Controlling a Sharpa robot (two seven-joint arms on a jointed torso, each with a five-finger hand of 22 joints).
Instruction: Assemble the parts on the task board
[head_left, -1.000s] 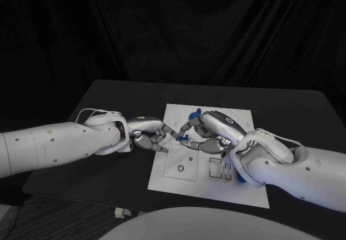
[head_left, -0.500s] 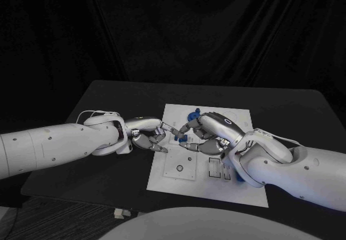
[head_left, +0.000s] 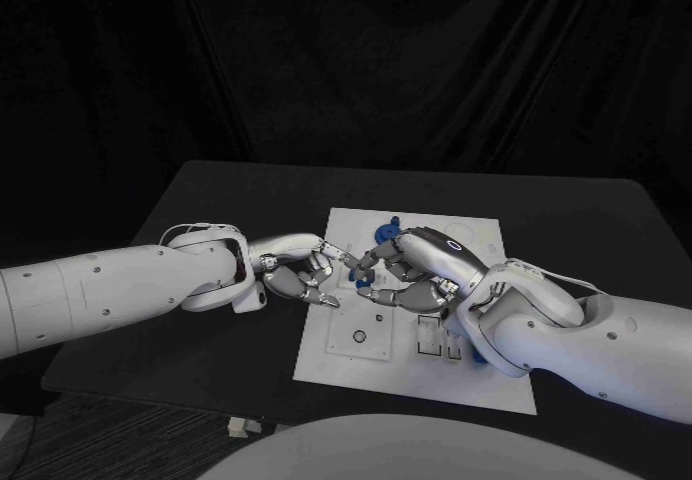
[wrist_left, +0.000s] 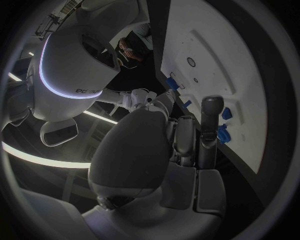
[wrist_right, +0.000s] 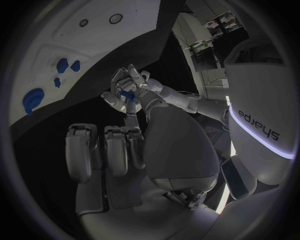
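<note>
Part (wrist_right: 127, 94) pinched in right hand fingers, left hand raised closer to right hand (head_left: 415, 267).

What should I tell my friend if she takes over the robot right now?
Left hand: part open beside a small blue part over the far-left side of the task board.
Right hand: fingertips right by the left hand's; it pinches that blue part.
Things: other blue parts lie at the board's far end.
Done: one part is lifted off the board.
Left: probably to seat that part, then the rest.
</note>
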